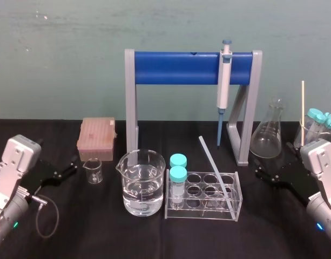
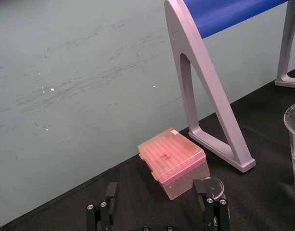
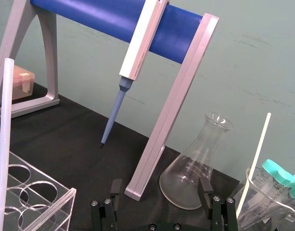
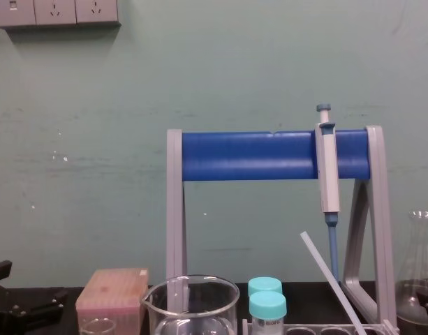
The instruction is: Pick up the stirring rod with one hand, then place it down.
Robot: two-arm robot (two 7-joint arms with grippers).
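The stirring rod (image 4: 332, 279) runs off the chest view's lower edge, which also cuts the beaker (image 4: 193, 314) and two capped tubes (image 4: 268, 310). Its foot inside the rack (image 1: 208, 209) is unclear. The flask (image 4: 419, 279) is clipped at the right edge.

Lab bench: pipette (image 1: 223, 81) on stand (image 1: 176, 67), Erl. flask (image 1: 267, 137), beaker (image 1: 141, 183), tube rack (image 1: 208, 211), tip box (image 1: 96, 139).

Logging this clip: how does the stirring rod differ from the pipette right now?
The stirring rod leans tilted in the clear rack; the pipette hangs upright on the blue bar. The stirring rod is slim and translucent white; the pipette is thicker, with a blue tip. Both are long, straight and unheld.
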